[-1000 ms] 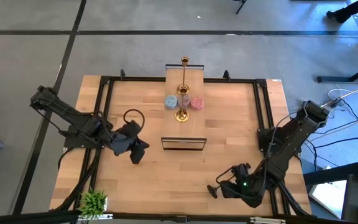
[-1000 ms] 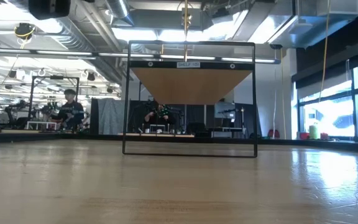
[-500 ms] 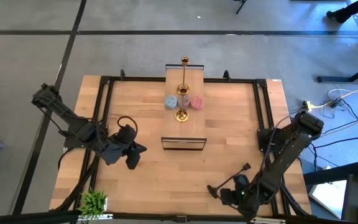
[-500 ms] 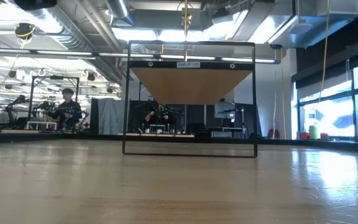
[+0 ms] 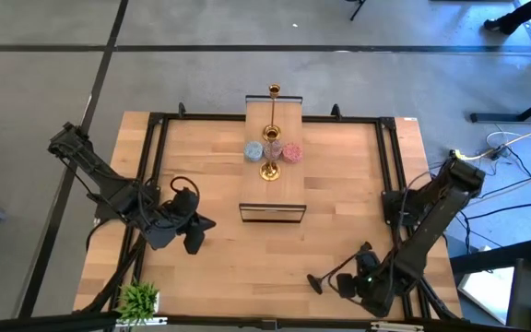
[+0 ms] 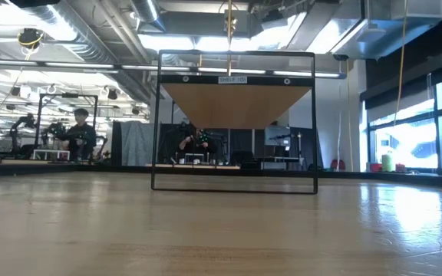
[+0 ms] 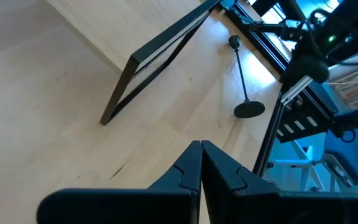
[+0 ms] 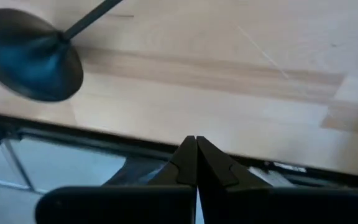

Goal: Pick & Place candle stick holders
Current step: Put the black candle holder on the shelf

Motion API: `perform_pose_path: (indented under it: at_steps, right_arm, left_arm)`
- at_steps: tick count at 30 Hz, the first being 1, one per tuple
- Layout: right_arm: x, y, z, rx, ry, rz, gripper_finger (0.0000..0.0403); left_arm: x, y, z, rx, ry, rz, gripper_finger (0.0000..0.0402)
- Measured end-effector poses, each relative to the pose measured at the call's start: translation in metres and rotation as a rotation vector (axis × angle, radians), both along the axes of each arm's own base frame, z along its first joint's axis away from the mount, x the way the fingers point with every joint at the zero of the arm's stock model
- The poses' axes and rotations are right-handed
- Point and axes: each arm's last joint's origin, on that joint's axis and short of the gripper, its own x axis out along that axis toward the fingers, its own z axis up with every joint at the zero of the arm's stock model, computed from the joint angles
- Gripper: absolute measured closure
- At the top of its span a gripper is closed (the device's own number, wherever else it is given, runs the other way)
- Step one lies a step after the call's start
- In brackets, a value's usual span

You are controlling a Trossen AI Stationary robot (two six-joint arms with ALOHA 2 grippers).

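Note:
A long black candle stick holder (image 5: pixel 339 265) lies on its side near the table's near right corner. Its round base (image 8: pixel 33 53) and stem (image 7: pixel 240 71) also show in the wrist views. A gold holder (image 5: pixel 271 129) stands with blue (image 5: pixel 253 151), purplish (image 5: pixel 272 148) and pink (image 5: pixel 291 152) cups at the table's far middle. Its stem (image 6: pixel 229 15) rises above the black frame. My left gripper (image 5: pixel 193 238) is shut and empty at the left. My right gripper (image 5: pixel 350 282) is shut and empty beside the black holder.
An upright black frame (image 5: pixel 272 213) stands mid-table, with a wooden plank (image 6: pixel 236 103) behind its top bar. A green potted plant (image 5: pixel 139 299) sits at the near left corner. Black rails (image 5: pixel 390 166) run along the table's sides. People (image 6: pixel 79 134) work far behind the table.
My right gripper has moved lower beside the black holder; the holder has stayed lying in place. My left gripper has moved a little toward the table's near left.

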Motion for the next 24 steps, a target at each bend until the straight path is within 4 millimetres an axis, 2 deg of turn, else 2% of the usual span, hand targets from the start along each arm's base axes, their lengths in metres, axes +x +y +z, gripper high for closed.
perform_pose_path:
  at_steps: [6, 10, 13, 20, 24]
  right_arm:
    - [-0.016, -0.021, 0.018, 0.005, -0.075, -0.009, 0.0403]
    - [-0.026, -0.040, 0.021, 0.014, -0.120, -0.015, 0.0403]
    - [-0.034, -0.053, 0.016, 0.030, -0.154, -0.024, 0.0403]
    - [-0.050, -0.084, -0.007, 0.063, -0.212, -0.048, 0.0403]
    - [-0.051, -0.098, -0.009, 0.061, -0.289, -0.093, 0.0403]
  left_arm:
    - [0.000, 0.000, 0.000, -0.007, -0.001, 0.004, 0.0400]
    - [-0.001, -0.002, 0.000, -0.012, -0.005, 0.003, 0.0400]
    - [-0.003, -0.005, 0.000, -0.012, -0.014, 0.006, 0.0400]
    - [-0.009, -0.010, 0.000, -0.020, -0.032, 0.025, 0.0400]
    - [-0.010, -0.011, 0.000, -0.023, -0.042, 0.039, 0.0400]
